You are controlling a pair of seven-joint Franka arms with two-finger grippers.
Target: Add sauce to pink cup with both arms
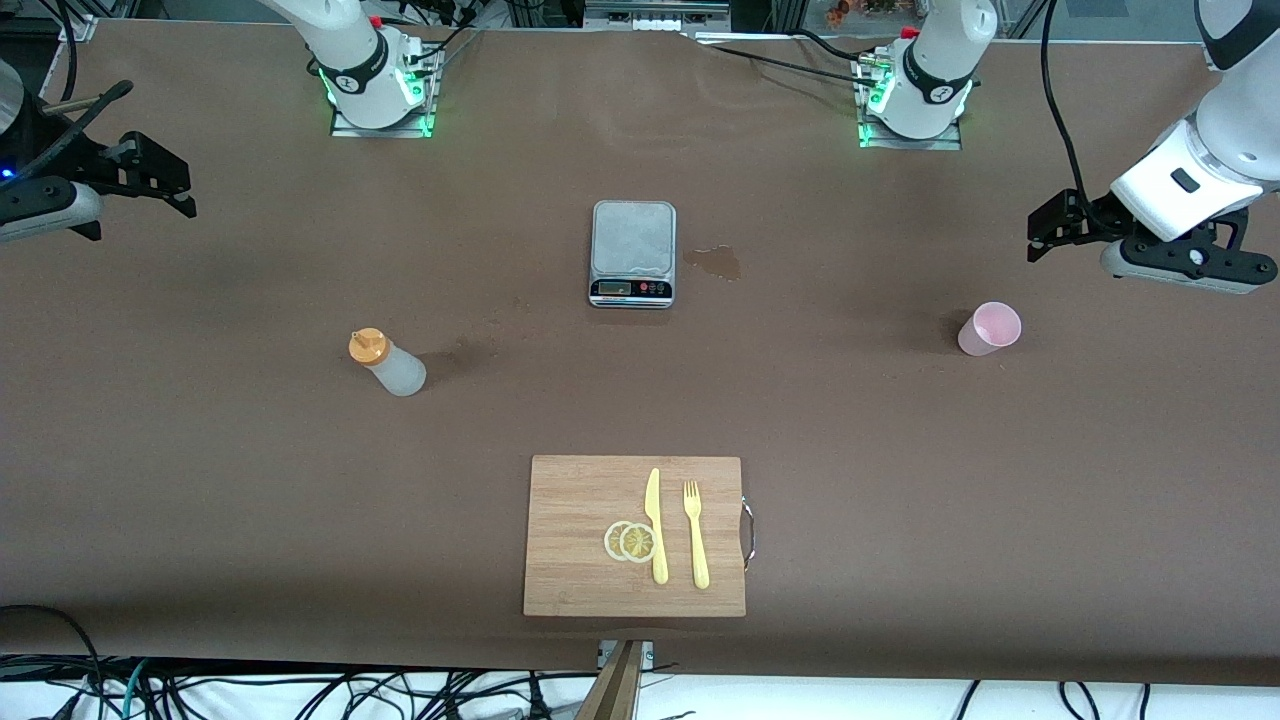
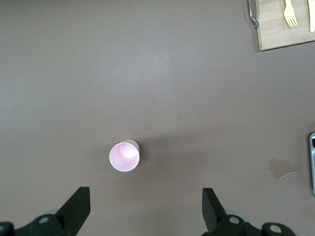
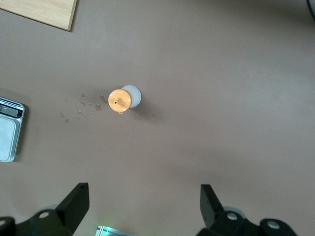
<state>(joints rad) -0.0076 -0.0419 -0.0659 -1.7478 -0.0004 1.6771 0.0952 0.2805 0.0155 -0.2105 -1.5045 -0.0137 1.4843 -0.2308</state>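
Note:
The sauce bottle (image 1: 387, 363), whitish with an orange cap, stands toward the right arm's end of the table; it also shows in the right wrist view (image 3: 123, 99). The pink cup (image 1: 989, 329) stands upright and empty toward the left arm's end; it also shows in the left wrist view (image 2: 124, 156). My left gripper (image 1: 1045, 232) is open and empty, up over bare table beside the cup (image 2: 145, 196). My right gripper (image 1: 175, 185) is open and empty, up over bare table at the right arm's end, well away from the bottle (image 3: 144, 194).
A grey kitchen scale (image 1: 632, 253) sits mid-table with a wet stain (image 1: 715, 262) beside it. A wooden cutting board (image 1: 570, 500) near the front edge carries a yellow knife (image 1: 655, 525), a yellow fork (image 1: 695, 535) and lemon slices (image 1: 630, 541).

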